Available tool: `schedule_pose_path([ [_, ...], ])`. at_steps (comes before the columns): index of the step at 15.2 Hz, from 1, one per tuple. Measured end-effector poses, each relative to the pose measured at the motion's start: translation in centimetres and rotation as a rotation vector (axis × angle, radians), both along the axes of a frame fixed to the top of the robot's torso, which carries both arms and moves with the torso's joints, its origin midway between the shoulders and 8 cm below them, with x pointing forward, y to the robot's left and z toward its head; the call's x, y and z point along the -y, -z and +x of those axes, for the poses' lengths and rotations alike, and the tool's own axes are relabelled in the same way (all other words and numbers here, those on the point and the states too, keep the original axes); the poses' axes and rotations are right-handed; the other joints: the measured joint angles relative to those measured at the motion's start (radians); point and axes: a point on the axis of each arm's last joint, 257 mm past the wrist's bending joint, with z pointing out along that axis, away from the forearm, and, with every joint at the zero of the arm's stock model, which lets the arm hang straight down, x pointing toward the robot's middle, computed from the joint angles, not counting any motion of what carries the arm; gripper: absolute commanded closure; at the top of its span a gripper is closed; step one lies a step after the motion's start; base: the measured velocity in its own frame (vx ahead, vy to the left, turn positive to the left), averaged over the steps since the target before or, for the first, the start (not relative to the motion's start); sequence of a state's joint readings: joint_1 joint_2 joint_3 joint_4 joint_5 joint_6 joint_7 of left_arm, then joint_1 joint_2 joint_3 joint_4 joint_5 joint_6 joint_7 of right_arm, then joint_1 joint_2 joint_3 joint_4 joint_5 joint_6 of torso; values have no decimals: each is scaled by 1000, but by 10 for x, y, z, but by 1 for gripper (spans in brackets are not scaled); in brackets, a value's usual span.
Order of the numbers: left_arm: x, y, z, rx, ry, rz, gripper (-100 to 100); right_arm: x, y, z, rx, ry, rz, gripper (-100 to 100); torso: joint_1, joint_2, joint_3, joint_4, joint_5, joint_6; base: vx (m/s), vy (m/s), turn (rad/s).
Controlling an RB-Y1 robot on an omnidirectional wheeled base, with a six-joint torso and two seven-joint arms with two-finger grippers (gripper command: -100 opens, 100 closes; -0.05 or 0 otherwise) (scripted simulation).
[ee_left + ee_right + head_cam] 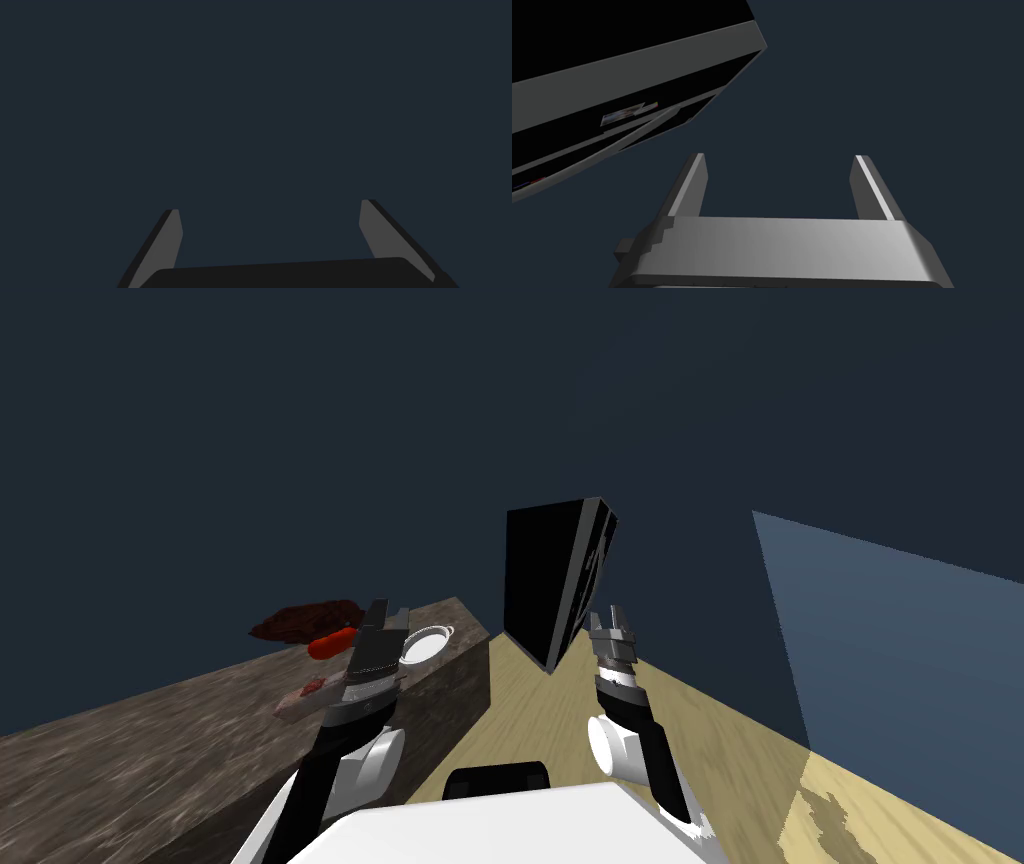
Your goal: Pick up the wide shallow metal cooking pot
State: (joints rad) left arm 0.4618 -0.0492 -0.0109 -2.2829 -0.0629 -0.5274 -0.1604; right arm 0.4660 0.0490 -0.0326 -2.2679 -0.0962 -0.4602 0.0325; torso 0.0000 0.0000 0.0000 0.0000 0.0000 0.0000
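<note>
Evidently an early stage: the wide, shallow, pale round pot [425,645] sits left of centre in the head view, ungrasped, at the far end of the mottled brown countertop [150,738]. The left gripper [388,614] is still well short of it, jaws apart and empty; the right gripper [611,616], centre-right, is likewise spread. Approach, descent, closure and lift are left to do. A red oblong item [330,644] lies nearby. Surroundings: pale wood floor [560,718], dark blue walls [300,438], tall black cabinet [545,578].

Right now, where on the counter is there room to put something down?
The near stretch of the counter, from the pale pink piece toward me, is bare. The far end is crowded: the pot, a red item and a dark brown lump sit close together, with my left gripper still well short of them.
</note>
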Motion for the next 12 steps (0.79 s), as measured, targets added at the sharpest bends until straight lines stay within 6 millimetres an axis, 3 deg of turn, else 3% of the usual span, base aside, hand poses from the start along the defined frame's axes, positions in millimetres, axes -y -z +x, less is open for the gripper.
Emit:
schedule_pose_path([
  [12, -30, 43, 26, -235, 7, 33, -100, 0, 0, 0, 0, 0, 0, 0, 1, 1, 0, 0, 0, 0, -9, 6, -67],
])
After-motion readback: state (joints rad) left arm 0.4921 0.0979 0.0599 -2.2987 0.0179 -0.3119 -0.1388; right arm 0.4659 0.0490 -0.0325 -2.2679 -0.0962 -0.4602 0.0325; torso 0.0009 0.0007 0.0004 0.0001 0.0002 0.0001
